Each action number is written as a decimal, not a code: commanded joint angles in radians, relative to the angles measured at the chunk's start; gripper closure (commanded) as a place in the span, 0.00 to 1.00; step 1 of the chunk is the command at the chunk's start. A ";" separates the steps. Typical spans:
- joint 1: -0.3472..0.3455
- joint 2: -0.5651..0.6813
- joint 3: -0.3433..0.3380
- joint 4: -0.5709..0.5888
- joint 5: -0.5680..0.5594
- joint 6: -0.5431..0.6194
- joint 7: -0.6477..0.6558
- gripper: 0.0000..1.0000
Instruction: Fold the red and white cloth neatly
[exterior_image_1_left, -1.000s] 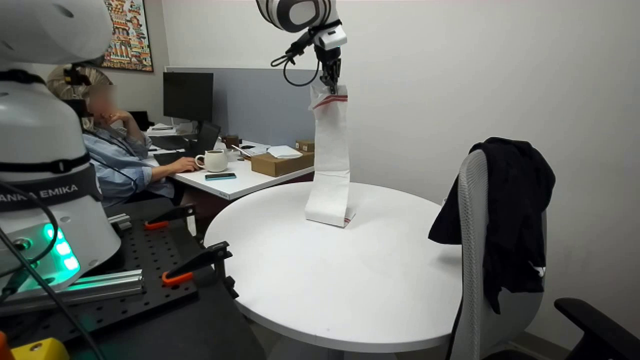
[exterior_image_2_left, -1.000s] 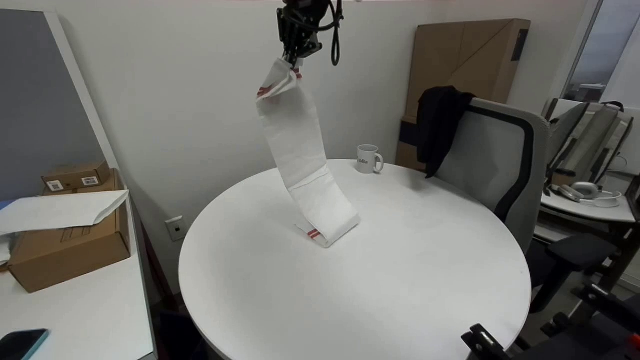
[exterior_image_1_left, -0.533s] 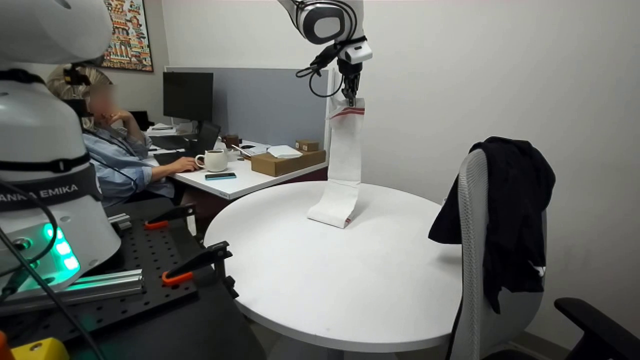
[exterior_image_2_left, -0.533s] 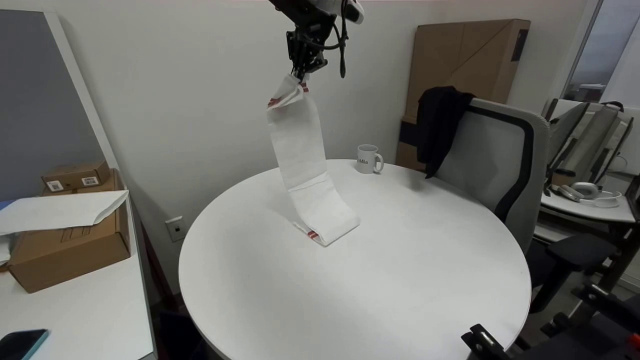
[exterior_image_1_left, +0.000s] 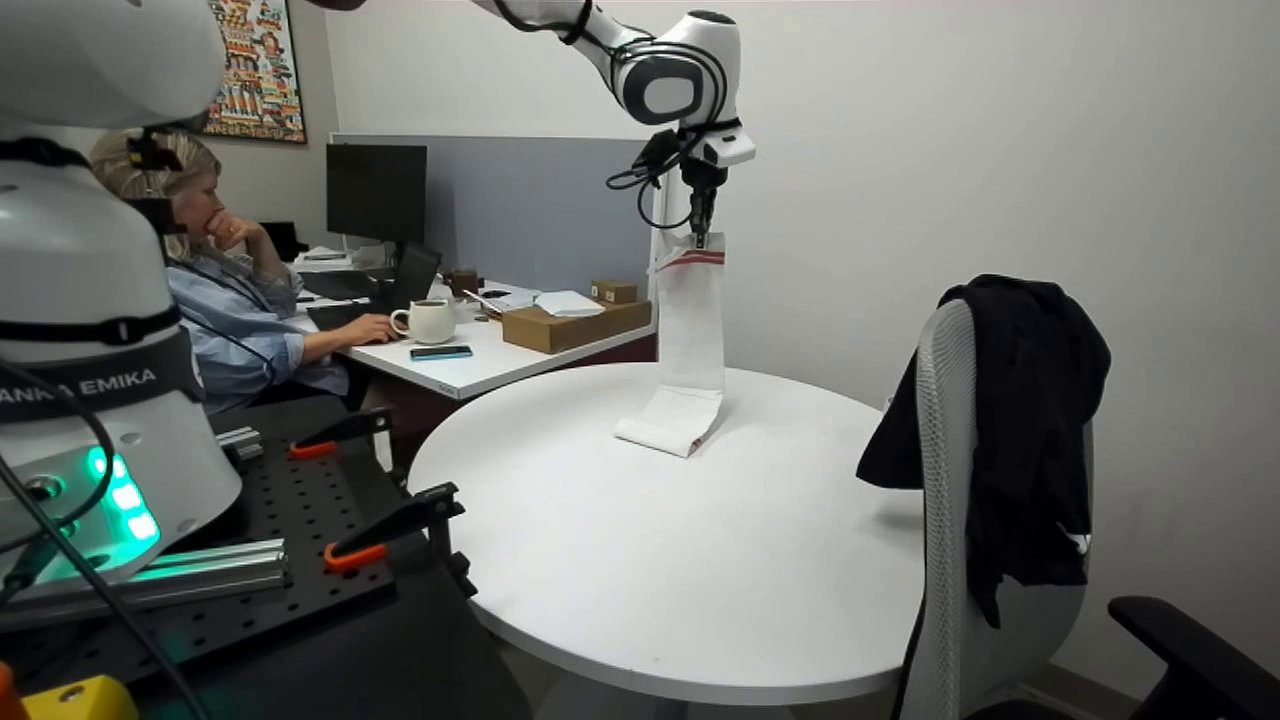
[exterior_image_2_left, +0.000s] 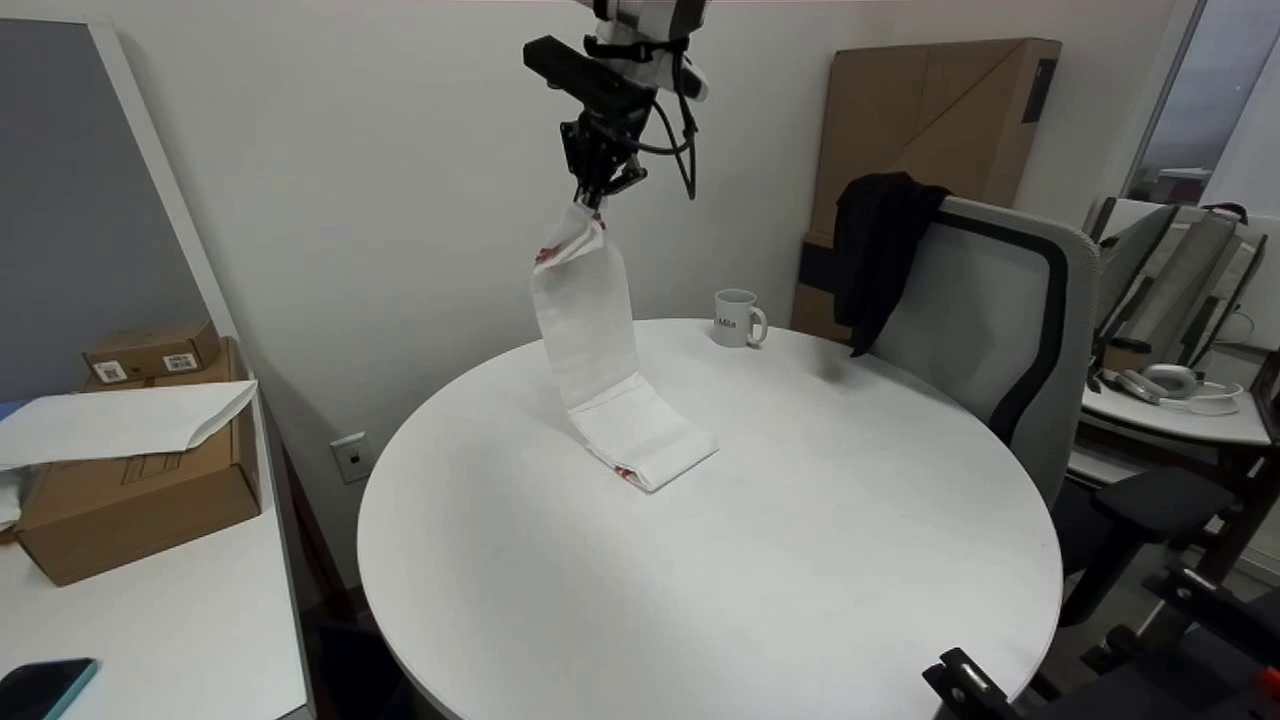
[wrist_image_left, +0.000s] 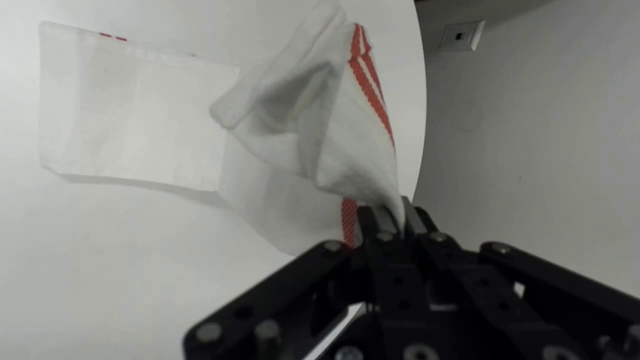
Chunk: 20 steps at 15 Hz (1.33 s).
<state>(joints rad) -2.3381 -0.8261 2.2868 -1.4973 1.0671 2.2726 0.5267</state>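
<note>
White, red-striped cloth (exterior_image_2_left: 592, 330) stretches up from the table (exterior_image_1_left: 650, 560) to the gripper (wrist_image_left: 397, 217), which is clamped on one striped end; the lower part lies flat, apparently layered, with a little red showing at one edge. This fold, I judge, wants that end laid over the layered part low and slowly, long edges matched, and let go only once it lies down. Pinched at one spot, it droops into a loose flap in the wrist view and may land askew. In an exterior view the arm (exterior_image_1_left: 708, 36) reaches over the table, gripper pointing downward.
</note>
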 joint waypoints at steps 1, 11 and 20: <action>0.030 -0.055 -0.062 -0.005 0.086 -0.054 -0.102 0.99; 0.269 0.064 -0.314 -0.394 0.148 -0.126 -0.356 0.99; 0.643 0.126 -0.483 -0.875 0.294 -0.016 -0.539 0.99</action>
<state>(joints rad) -1.7985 -0.7376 1.8439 -2.2473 1.2925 2.2067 0.0427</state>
